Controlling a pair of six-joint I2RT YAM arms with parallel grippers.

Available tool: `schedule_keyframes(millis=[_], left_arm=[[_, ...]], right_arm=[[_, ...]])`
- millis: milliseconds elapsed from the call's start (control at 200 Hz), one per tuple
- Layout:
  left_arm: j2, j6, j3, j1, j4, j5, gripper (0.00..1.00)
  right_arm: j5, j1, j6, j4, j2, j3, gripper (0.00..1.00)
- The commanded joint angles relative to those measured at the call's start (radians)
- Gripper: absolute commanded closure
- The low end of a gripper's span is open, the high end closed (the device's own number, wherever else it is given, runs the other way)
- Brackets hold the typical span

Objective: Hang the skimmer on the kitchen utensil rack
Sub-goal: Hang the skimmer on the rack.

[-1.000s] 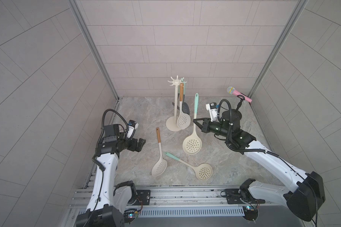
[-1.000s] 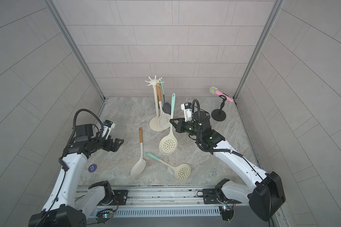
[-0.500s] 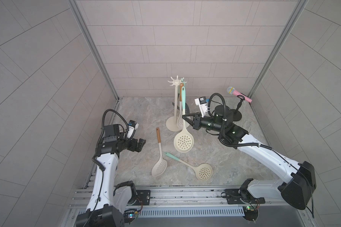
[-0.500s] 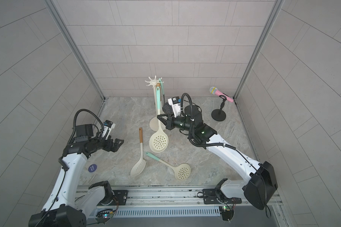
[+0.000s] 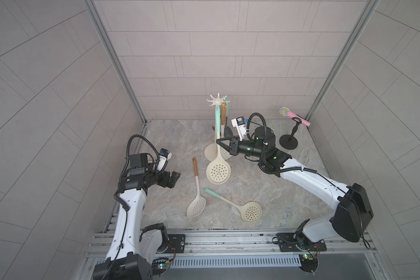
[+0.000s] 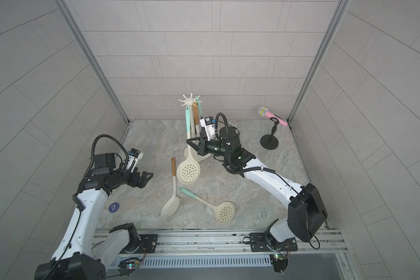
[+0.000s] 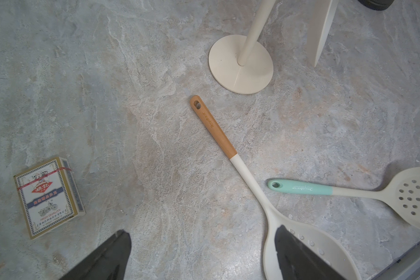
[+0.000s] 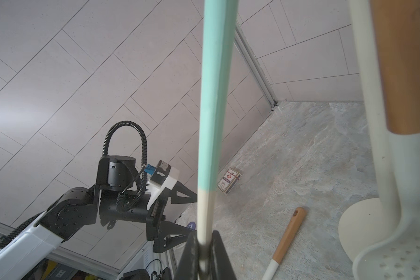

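Skimmer (image 5: 218, 169) upright beside rack (image 5: 217, 100) | right claw (image 5: 219, 143) clamped on its stem | left claw (image 5: 174, 179) apart

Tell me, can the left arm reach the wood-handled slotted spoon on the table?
Probably yes: the left gripper is open and empty, the wood-handled slotted spoon lies just ahead, only bare table between.

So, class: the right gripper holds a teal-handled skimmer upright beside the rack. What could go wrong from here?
1. The right gripper pinches the skimmer low on its shaft, so the long handle may swing and miss a hook.
2. A wood-handled utensil already hangs close by; the handle could knock it off.
3. The rack stands on a slim pole; a sideways push might tip it, and the left gripper is far off, open.
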Motion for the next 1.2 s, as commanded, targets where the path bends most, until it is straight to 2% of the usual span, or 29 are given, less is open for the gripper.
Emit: schedule_keyframes(millis=[0,340,856,1196], left_arm=[[-0.009,0.024,0.023,-0.005,-0.020,0.010,0.00],[-0.006,0.024,0.021,-0.010,-0.020,0.007,0.00],[-0.008,0.024,0.021,-0.011,-0.020,0.001,0.00],[-0.008,0.023,0.019,-0.010,-0.017,-0.003,0.01]], right_arm=[[-0.028,-0.012,0.042,0.093,0.010,0.019,1.00],[-0.063,-0.045,0.143,0.217,0.056,-0.022,1.00],[-0.064,-0.042,0.118,0.232,-0.010,-0.059,1.00],[-0.088,-0.030,0.119,0.234,-0.001,-0.050,1.00]])
